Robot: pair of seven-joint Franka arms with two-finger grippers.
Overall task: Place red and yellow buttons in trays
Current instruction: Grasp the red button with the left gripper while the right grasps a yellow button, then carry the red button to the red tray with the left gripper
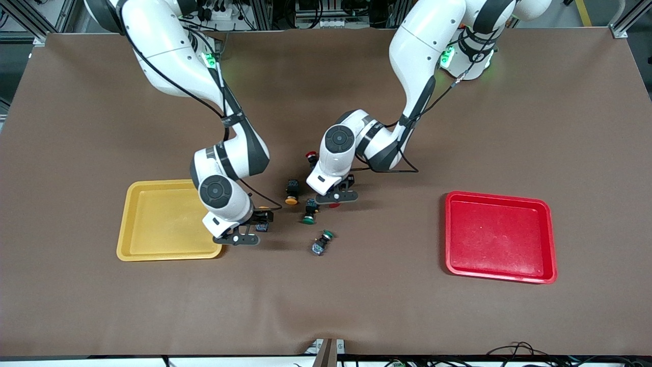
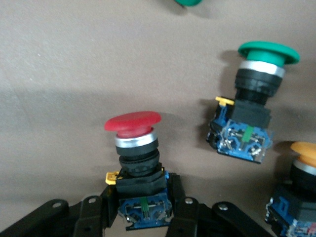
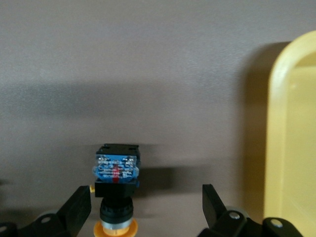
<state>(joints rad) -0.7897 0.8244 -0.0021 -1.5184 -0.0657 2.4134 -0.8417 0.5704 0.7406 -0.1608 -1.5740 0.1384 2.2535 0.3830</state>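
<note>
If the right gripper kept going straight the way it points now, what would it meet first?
Probably the yellow-capped button, which lies between the open fingers of the right gripper, then the table under it. The yellow tray stands off to the side.

Brown cloth point(image 1: 326, 306) covering table, creased near front edge. Aluminium frame point(image 1: 23, 20) and cables point(image 1: 224, 12) along top edge. Grey floor point(image 1: 596, 12) with yellow line point(image 1: 583, 12) at upper corner.
</note>
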